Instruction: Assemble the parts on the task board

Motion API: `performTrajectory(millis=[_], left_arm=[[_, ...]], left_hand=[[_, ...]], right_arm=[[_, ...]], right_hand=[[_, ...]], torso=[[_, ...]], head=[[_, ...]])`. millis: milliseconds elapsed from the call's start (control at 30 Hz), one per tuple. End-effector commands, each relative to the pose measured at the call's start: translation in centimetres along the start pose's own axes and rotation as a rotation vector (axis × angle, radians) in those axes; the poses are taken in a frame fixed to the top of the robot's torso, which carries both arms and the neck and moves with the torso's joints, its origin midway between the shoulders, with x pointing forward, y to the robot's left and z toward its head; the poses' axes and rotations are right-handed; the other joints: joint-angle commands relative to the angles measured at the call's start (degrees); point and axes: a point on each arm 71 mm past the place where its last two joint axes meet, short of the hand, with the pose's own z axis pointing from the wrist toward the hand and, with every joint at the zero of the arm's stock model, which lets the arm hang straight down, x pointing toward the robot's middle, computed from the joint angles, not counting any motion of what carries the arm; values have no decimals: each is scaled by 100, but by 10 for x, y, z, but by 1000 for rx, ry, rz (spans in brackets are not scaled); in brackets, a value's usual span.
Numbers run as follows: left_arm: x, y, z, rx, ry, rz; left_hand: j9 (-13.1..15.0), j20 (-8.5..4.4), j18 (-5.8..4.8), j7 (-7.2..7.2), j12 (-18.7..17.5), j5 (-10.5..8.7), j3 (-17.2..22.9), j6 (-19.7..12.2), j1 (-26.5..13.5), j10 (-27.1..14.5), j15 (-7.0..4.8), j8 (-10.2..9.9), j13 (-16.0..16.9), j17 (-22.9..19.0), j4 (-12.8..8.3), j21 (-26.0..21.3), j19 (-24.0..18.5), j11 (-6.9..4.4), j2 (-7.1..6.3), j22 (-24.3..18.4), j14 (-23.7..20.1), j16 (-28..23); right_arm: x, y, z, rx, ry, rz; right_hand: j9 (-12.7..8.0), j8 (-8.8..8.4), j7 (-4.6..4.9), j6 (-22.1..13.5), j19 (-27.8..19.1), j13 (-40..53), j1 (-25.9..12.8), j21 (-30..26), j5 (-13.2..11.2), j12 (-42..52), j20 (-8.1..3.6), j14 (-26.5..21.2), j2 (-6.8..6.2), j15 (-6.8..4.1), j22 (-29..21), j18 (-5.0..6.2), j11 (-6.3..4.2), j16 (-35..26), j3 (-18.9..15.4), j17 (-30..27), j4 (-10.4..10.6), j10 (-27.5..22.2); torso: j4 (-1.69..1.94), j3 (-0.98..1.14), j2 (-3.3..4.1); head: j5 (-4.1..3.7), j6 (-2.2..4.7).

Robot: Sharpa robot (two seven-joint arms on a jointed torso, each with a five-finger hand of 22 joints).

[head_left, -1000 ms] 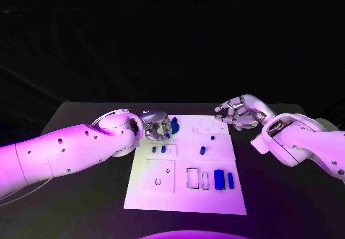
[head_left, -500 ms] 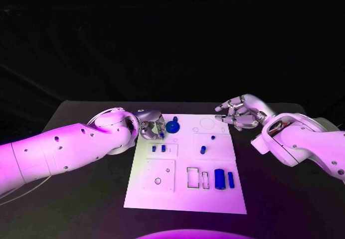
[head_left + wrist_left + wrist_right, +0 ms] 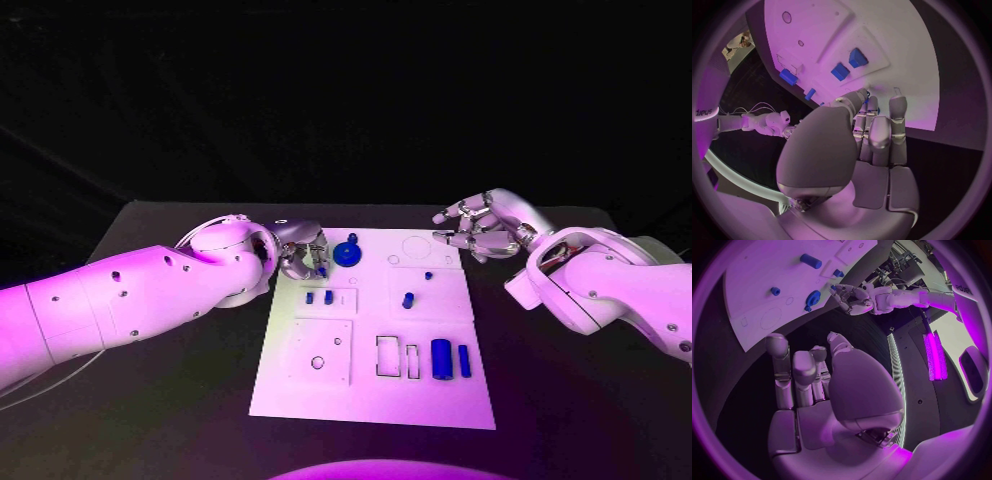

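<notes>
Flanking task board (image 3: 371,385) edges: hands

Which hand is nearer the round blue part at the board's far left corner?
Left. The left hand sits right beside the round blue part, at the board's far left edge. The right hand hovers off the board's far right corner.

Head camera looks steeply down on the white rectangular task board (image 3: 372,335), centred mid-frame. Each wrist fisheye sits close behind its own silver many-fingered hand, left (image 3: 873,145) and right (image 3: 807,385); all share the board.
</notes>
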Motion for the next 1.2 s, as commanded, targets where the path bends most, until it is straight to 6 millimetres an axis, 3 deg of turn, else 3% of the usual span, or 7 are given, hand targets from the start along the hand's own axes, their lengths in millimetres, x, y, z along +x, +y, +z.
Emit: performTrajectory(millis=[33, 1200], left_arm=[[1, -2, 2, -1, 23, 3], [5, -4, 6, -14, 58, 18]], left_hand=[[-8, -1, -55, 2, -17, -25, 40, 48, -46, 36, 8, -37, -5, -4, -6, 39, 29, -1, 1, 10, 32, 24], [0, -17, -55, -27, -31, -29, 36, 149, -87, 175, -20, -54, 34, -33, -41, 48, 25, -39, -1, 22, 27, 30]], right_arm=[[1, 1, 0, -10, 3, -1], [1, 1, 0, -10, 1, -1]], right_hand=[[-9, 39, 1, 34, 46, 2, -59, -20, 18, 34, -5, 44, 4, 10, 3, 84, -2, -16, 2, 10, 22, -17], [-11, 42, 1, 37, 52, 6, -55, -17, 32, 41, -6, 47, 5, 8, 8, 83, -4, -14, 10, 18, 23, -14]], torso=[[-7, -2, -1], [-2, 1, -1]], head=[[8, -1], [6, -20]])
